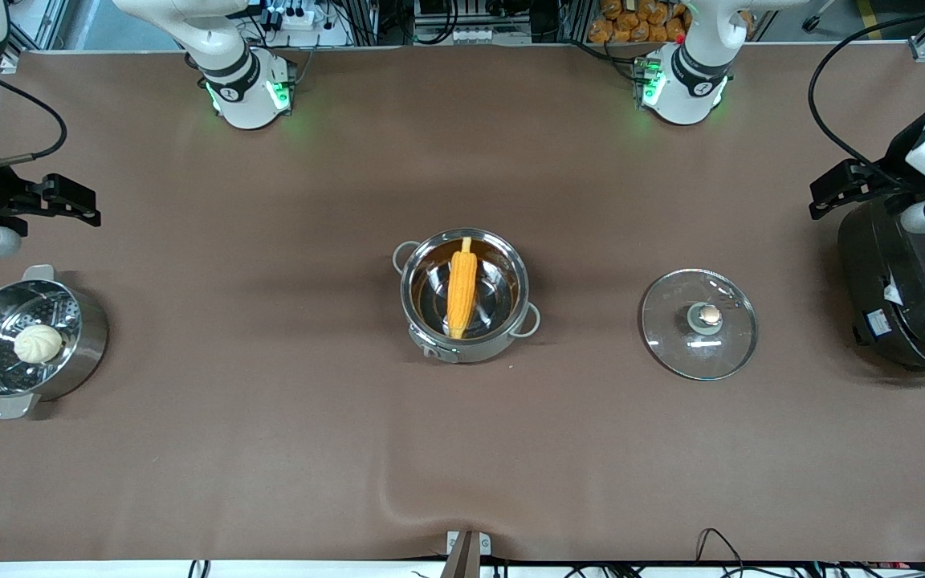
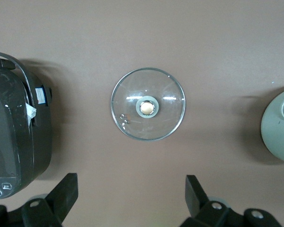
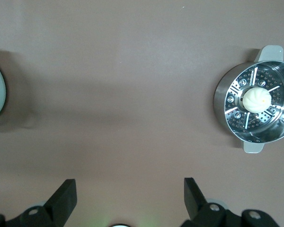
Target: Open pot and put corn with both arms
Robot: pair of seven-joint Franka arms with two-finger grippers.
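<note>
Evidently the task was all but done. The pot (image 1: 464, 295) stood mid-table, uncovered, with the corn (image 1: 462, 294) lying inside it, pale stub resting up at the rim on the side toward the robot bases. The lid (image 1: 699, 323) lay flat on the table toward the left arm's end, knob (image 1: 709, 315) up, well apart from the pot, near the black cooker (image 1: 908, 281).

Left gripper (image 2: 131, 198) hovered high over the table near the lid, fingers spread wide, holding nothing. Right gripper (image 3: 130, 201) hovered over bare table near the steamer pot (image 1: 77, 317) with its bun (image 1: 38, 343), fingers likewise spread wide and empty.

Handling, judged: corn looks stiff, light, bumpy, and is best pinched across its thick middle. Glass lid is probably fragile and slippery; the knob is the only sound hold.
</note>
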